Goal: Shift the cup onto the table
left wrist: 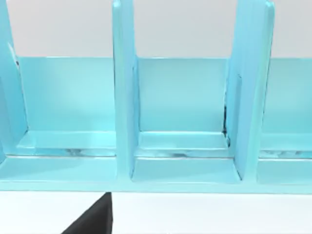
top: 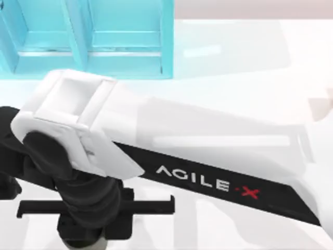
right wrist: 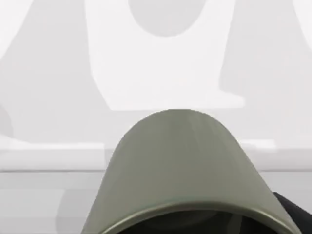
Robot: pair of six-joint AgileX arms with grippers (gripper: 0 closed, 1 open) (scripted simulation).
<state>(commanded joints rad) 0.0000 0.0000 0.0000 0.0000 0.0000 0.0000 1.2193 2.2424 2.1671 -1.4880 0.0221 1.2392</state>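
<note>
The cup [right wrist: 187, 170] is grey-green and sits very close in the right wrist view, its rim nearest the camera and its body pointing away over the white table [right wrist: 161, 73]. My right gripper [top: 91, 229] hangs at the lower left of the top view, under the raised white arm marked AgileX [top: 208, 156], and is shut on the cup. A dark fingertip [right wrist: 292, 212] shows beside the rim. In the top view only a bit of the cup shows, at the bottom edge. A dark finger edge [left wrist: 92, 222] of the left gripper shows low in the left wrist view, above the table [left wrist: 204, 214].
A turquoise-blue compartmented shelf unit [top: 125, 47] stands at the table's back left, and its open compartments [left wrist: 180, 97] face the left wrist camera. Bare white table [top: 234, 62] spreads to the right of the shelf.
</note>
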